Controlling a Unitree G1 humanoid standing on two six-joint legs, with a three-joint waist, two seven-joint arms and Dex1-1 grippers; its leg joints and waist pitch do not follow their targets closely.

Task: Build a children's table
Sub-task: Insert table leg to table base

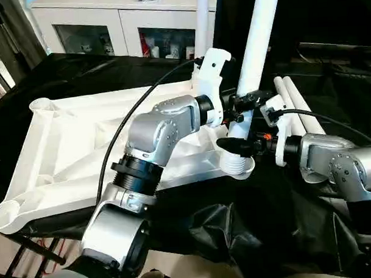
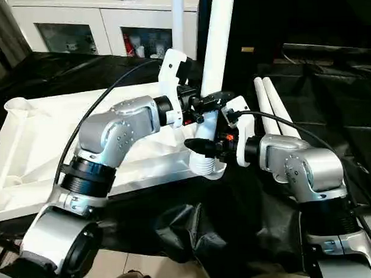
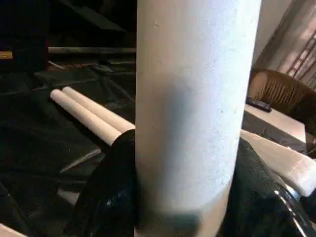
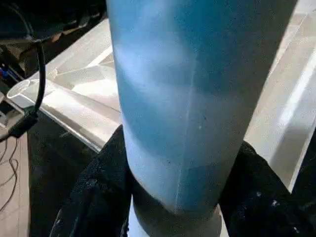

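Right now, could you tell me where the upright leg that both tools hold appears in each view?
Left eye view: held leg, right of centre.
Right eye view, just right of centre.
Left wrist view, centre.
Right wrist view, centre.
Shared landmark: two spare legs lying beyond it.

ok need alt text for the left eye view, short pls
Both grippers, left gripper above right gripper, clamp an upright white leg at the tabletop's near-right corner socket. Two spare legs lie on the black cloth.
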